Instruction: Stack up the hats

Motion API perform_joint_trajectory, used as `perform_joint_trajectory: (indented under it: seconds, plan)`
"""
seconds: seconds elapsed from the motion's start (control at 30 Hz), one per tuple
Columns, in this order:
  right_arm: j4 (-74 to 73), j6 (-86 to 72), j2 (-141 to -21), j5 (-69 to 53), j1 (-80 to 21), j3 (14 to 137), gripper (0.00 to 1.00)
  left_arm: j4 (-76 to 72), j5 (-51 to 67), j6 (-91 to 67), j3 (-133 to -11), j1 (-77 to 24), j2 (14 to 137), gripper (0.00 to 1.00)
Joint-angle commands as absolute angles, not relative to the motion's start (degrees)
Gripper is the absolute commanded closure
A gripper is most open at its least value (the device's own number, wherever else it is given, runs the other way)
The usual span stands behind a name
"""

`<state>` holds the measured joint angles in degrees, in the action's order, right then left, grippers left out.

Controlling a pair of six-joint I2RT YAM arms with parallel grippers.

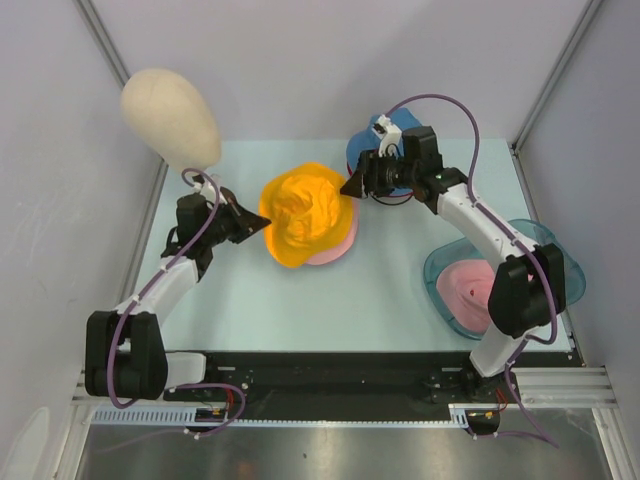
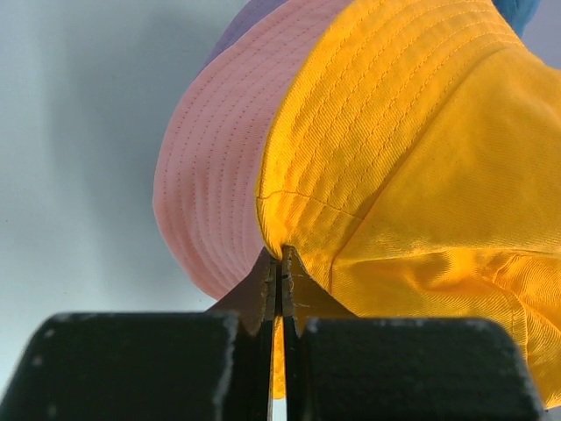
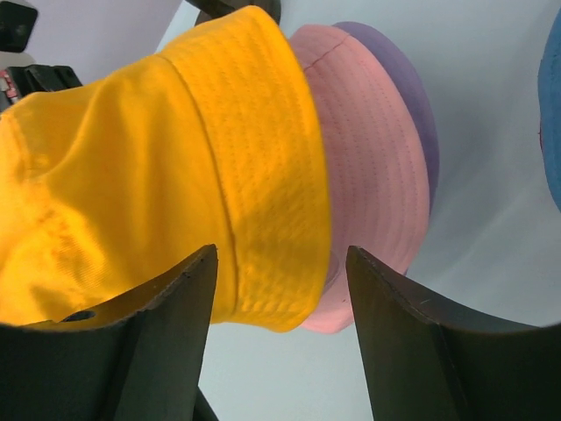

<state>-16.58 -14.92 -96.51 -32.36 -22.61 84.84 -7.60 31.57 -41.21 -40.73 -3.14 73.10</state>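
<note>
While the orange hat [image 1: 300, 215] is pinched by its brim edge in the closed left jaws, it lies draped over a pink hat [image 1: 343, 243], and a lilac hat [image 3: 408, 83] is glimpsed beneath that one. The right jaws are held open on the far side of the pile. A fold of the orange brim lies between them, and nothing is clamped.

Several failures are judged possible. Only a thin seam of fabric is gripped by the left jaws. It could slip out under a pull, or, if it holds, the orange hat could be dragged off the pile towards those jaws.

The pink brim sits just beyond the orange one at the right jaws. If they are closed where they stand, both layers may be caught and the lower hats lifted or shifted across the worktop.

The orange crown is crumpled and sits off-centre, towards the left jaws. If it is let go like this, a lopsided stack is likely.

A blue hat [image 1: 358, 148] rests just behind the right jaws and could be nudged if that arm is drawn back carelessly.
</note>
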Motion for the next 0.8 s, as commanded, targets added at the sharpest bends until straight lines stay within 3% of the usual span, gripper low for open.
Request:
perform_joint_trajectory:
  seconds: [0.0, 0.27, 0.47, 0.5, 0.6, 0.77]
  plan:
    - [-10.7, -13.8, -98.6, -35.0, -22.5, 86.3, 0.34, -8.8, 31.7, -39.2, -43.6, -2.6, 72.7, 1.0]
    - [-4.7, -13.3, -101.2, -43.0, -22.1, 84.7, 0.34, -8.2, 31.6, -38.2, -44.4, -2.6, 73.0, 1.0]
    - [-0.6, -15.3, -100.4, -46.8, -21.1, 81.6, 0.73, -8.6, 31.6, -38.5, -44.8, -2.6, 73.4, 1.0]
    - [-0.6, -15.5, -100.2, -46.9, -20.8, 81.4, 0.84, -8.5, 31.6, -38.5, -45.2, -2.6, 73.5, 1.0]
    - [-1.8, -15.4, -99.5, -45.9, -20.3, 80.9, 1.0, -8.2, 31.4, -38.2, -46.1, -2.6, 73.6, 1.0]
    - [-4.6, -14.3, -97.0, -38.2, -19.7, 80.6, 1.0, -8.5, 31.6, -38.9, -47.9, -2.6, 74.1, 1.0]
